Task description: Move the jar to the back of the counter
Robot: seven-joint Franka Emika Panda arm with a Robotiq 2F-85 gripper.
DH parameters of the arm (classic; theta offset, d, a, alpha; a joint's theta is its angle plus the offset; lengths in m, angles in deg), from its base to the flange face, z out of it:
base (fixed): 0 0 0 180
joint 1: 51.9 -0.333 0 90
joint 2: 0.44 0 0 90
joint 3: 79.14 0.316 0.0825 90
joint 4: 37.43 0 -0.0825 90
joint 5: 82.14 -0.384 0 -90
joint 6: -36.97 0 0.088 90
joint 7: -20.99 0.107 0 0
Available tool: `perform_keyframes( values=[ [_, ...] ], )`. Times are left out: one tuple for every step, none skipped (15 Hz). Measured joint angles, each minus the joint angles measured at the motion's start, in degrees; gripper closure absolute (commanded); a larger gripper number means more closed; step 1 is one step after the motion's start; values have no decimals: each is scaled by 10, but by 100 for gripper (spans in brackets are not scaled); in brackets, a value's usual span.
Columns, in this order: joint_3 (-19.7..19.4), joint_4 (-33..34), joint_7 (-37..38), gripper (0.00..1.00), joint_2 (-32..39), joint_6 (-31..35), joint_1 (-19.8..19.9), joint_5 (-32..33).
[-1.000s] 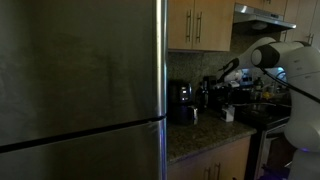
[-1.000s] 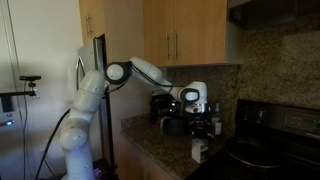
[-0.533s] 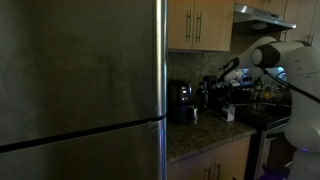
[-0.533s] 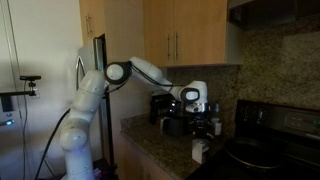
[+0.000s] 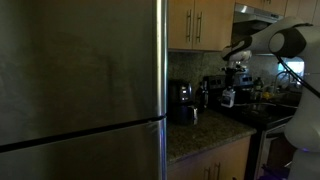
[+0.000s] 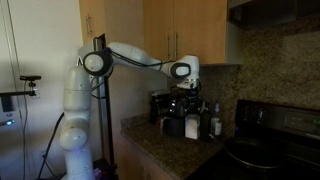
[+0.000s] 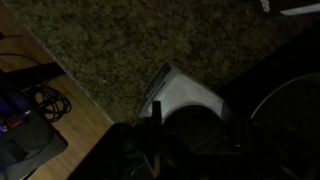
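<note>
So the gripper (image 5: 230, 91) is clamped onto the jar (image 5: 228, 98), fingers closed in on its sides, and the jar is hanging in the air right under the hand, clear of the counter (image 5: 200, 136). In the wrist view the jar (image 7: 186, 94) sits snug between the dark fingers (image 7: 150, 135) as a whitish squat shape with a darker edge on one side. It's way too dim to see whether anything is inside, or even whether there's a lid. Straight below the hand is the speckled counter (image 7: 150, 40), with the black stove top (image 7: 285, 95) under it off to one side, and wooden floor (image 7: 60, 110) with some cables (image 7: 40, 100) off to the other. From the other side the gripper (image 6: 191, 114) points straight down with the jar (image 6: 192, 127) at its tips. The black coffee maker (image 6: 163, 108) stands on the counter (image 6: 150, 142) just beside the hand and a bit lower. It also shows in an exterior view (image 5: 182, 103), on the fridge (image 5: 80, 90) side of the hand, not touching the jar.
</note>
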Motion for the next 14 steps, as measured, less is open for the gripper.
perform_keyframes(
  values=[
    [5, -10, -22, 69, -26, -19, -2, -1],
    [12, -22, -41, 69, -53, -37, -6, -3],
    [20, -36, -57, 69, -80, -51, -12, -3],
    [30, -53, -70, 69, -110, -63, -19, -4],
    [39, -70, -83, 44, -138, -73, -26, -6],
    [48, -83, -99, 44, -162, -77, -32, -12],
    [52, -93, -111, 44, -179, -77, -36, -15],
    [54, -100, -117, 19, -189, -77, -37, -16],
    [54, -103, -122, 17, -192, -77, -37, -17],
    [54, -103, -122, 11, -191, -77, -36, -16],
    [55, -103, -112, 2, -190, -75, -34, -1],
    [56, -104, -93, 0, -187, -73, -30, 30],
    [56, -105, -71, 0, -182, -69, -26, 60],
    [56, -108, -46, 0, -175, -60, -19, 85]
  ],
)
